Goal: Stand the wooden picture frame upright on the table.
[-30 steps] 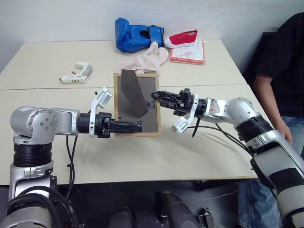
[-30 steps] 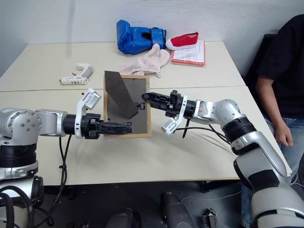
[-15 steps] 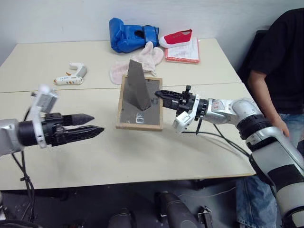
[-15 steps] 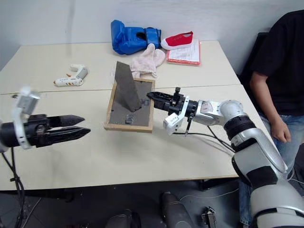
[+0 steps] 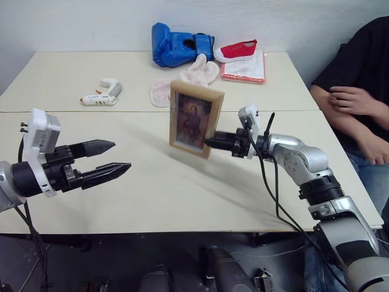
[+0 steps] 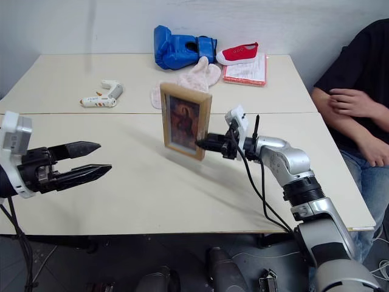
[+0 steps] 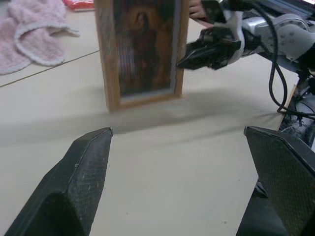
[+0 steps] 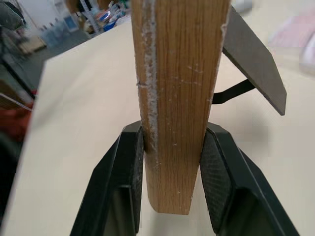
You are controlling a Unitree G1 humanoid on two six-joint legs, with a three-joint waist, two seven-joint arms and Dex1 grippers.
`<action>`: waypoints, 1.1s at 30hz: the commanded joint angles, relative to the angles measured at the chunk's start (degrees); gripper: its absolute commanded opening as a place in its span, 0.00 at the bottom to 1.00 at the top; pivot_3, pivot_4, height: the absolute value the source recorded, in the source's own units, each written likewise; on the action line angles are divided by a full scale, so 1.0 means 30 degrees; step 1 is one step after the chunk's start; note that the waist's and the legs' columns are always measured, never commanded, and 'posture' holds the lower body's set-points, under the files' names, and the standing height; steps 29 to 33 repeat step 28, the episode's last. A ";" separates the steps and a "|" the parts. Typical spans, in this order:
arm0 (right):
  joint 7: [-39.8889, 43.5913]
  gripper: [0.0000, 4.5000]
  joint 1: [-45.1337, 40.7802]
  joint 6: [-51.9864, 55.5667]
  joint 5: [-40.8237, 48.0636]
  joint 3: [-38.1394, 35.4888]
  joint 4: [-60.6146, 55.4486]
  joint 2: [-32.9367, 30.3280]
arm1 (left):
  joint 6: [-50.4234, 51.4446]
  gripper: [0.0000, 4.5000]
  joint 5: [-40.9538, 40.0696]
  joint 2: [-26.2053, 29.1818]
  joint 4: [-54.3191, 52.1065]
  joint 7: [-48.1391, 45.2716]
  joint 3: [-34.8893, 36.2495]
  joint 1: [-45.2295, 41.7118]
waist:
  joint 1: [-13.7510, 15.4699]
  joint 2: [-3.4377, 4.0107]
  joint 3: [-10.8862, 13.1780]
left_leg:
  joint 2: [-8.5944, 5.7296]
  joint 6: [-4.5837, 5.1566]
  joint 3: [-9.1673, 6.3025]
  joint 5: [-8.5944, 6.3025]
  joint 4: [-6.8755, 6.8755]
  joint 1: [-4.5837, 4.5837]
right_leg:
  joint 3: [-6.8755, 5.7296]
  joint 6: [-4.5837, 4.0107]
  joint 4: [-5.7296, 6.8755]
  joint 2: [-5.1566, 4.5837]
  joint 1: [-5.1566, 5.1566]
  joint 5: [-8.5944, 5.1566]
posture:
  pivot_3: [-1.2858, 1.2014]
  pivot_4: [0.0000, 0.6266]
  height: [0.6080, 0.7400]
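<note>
A: How much room is there on the table (image 5: 182,201)?

B: Plenty up front. The near half of the cream top is bare from the seam to the near edge. The clutter sits along the far side: a blue boxing glove (image 5: 181,45), a red shoe (image 5: 238,49) on a pink-edged pad (image 5: 244,70), a pink cloth (image 5: 185,80) and a white glue gun (image 5: 102,95).

A: And the wooden picture frame (image 5: 195,118)?

B: Near the middle, just this side of the seam, upright with its long axis vertical and the portrait facing the robot. Whether its bottom edge touches the top I cannot tell.

A: Who has it?

B: The right gripper (image 5: 214,143) is clamped on the frame's right edge low down, one finger on each face; the right wrist view shows the stand (image 8: 253,64) folded out behind.

A: The left gripper (image 5: 114,157)?

B: Spread wide, grasping nothing, well apart to the frame's left. A person (image 5: 355,91) sits at the table's right end.
</note>
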 commanded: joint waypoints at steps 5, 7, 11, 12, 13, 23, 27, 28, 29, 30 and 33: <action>0.1276 0.27 0.0902 0.0911 -0.1533 -0.0713 -0.0535 0.0616 | -0.1589 1.00 -0.0421 0.0742 0.0246 -0.0216 -0.0648 -0.0500 | -0.0037 -0.0002 -0.0002 | -0.0006 0.0000 0.0015 0.0000 -0.0001 -0.0002 | 0.0011 0.0001 0.0011 0.0002 -0.0010 0.0000 | 0.52 0.24 1.00; 0.1321 0.27 0.1082 0.1187 -0.1754 -0.0942 -0.0634 0.0713 | -0.1742 1.00 -0.0524 0.1001 0.0428 -0.0326 -0.0780 -0.0642 | -0.0031 -0.0004 -0.0003 | -0.0010 0.0001 0.0015 0.0000 -0.0001 -0.0002 | 0.0010 0.0001 0.0006 0.0003 -0.0007 0.0000 | 0.52 0.24 1.00; 0.1631 0.55 0.1288 0.1769 -0.1821 -0.1579 -0.1471 0.0581 | -0.2102 1.00 -0.0551 0.1415 0.0947 -0.0532 -0.1249 -0.0980 | -0.0025 -0.0004 -0.0003 | -0.0013 0.0003 0.0017 0.0000 -0.0001 -0.0003 | 0.0012 0.0002 0.0003 0.0002 -0.0007 0.0001 | 0.52 0.24 1.00; 0.1820 0.63 0.1441 0.1735 -0.1965 -0.1609 -0.2103 0.0293 | -0.2169 1.00 -0.0564 0.1479 0.1218 -0.0600 -0.1430 -0.1169 | -0.0024 -0.0002 -0.0002 | -0.0012 0.0003 0.0018 -0.0001 -0.0001 -0.0008 | 0.0012 0.0002 0.0003 0.0002 -0.0012 0.0001 | 0.52 0.24 1.00; 0.1984 0.71 0.1614 0.1689 -0.2154 -0.1629 -0.2742 -0.0033 | -0.2215 1.00 -0.0585 0.1515 0.1470 -0.0643 -0.1605 -0.1358 | -0.0035 -0.0001 -0.0001 | -0.0012 0.0003 0.0018 0.0000 -0.0002 -0.0019 | 0.0012 0.0002 0.0004 0.0003 -0.0022 0.0001 | 0.52 0.24 1.00; 0.7017 1.00 0.3909 0.1203 -0.1059 -0.6688 -0.8777 -0.9080 | -0.4209 1.00 0.0343 0.2476 0.2661 -0.2236 -0.2857 -0.2345 | 0.0429 0.0035 0.0027 | -0.0026 0.0044 0.0041 -0.0022 -0.0026 -0.0027 | 0.0025 0.0027 -0.0063 0.0002 -0.0016 0.0007 | 0.52 0.24 1.00; 0.7240 1.00 0.5244 0.2296 0.0417 -0.8769 -1.0099 -1.0106 | -0.5262 1.00 0.0781 0.2671 0.3133 -0.2785 -0.3336 -0.2847 | 0.0416 0.0021 0.0018 | -0.0009 0.0114 0.0038 -0.0063 -0.0037 0.0032 | 0.0028 0.0022 -0.0060 0.0033 0.0023 0.0005 | 0.52 0.24 1.00; 0.7012 1.00 0.5501 0.2415 0.0571 -0.8969 -1.0409 -1.0024 | -0.5488 1.00 0.0832 0.2624 0.3207 -0.2846 -0.3431 -0.2985 | 0.0416 0.0021 0.0018 | -0.0004 0.0114 0.0040 -0.0063 -0.0037 0.0037 | 0.0032 0.0021 -0.0058 0.0038 0.0028 0.0005 | 0.52 0.24 1.00; 0.7012 1.00 0.5501 0.2415 0.0571 -0.8969 -1.0409 -1.0024 | -0.5488 1.00 0.0832 0.2624 0.3207 -0.2846 -0.3431 -0.2985 | 0.0416 0.0021 0.0018 | -0.0004 0.0114 0.0040 -0.0063 -0.0037 0.0037 | 0.0032 0.0021 -0.0058 0.0038 0.0028 0.0005 | 0.52 0.24 1.00; 0.7012 1.00 0.5501 0.2415 0.0571 -0.8969 -1.0409 -1.0024 | -0.5488 1.00 0.0832 0.2624 0.3207 -0.2846 -0.3431 -0.2985 | 0.0416 0.0021 0.0018 | -0.0004 0.0114 0.0040 -0.0063 -0.0037 0.0037 | 0.0032 0.0021 -0.0058 0.0038 0.0028 0.0005 | 0.52 0.24 1.00; 0.7012 1.00 0.5501 0.2415 0.0571 -0.8969 -1.0409 -1.0024 | -0.5488 1.00 0.0832 0.2624 0.3207 -0.2846 -0.3431 -0.2985 | 0.0416 0.0021 0.0018 | -0.0004 0.0114 0.0040 -0.0063 -0.0037 0.0037 | 0.0032 0.0021 -0.0058 0.0038 0.0028 0.0005 | 0.52 0.24 1.00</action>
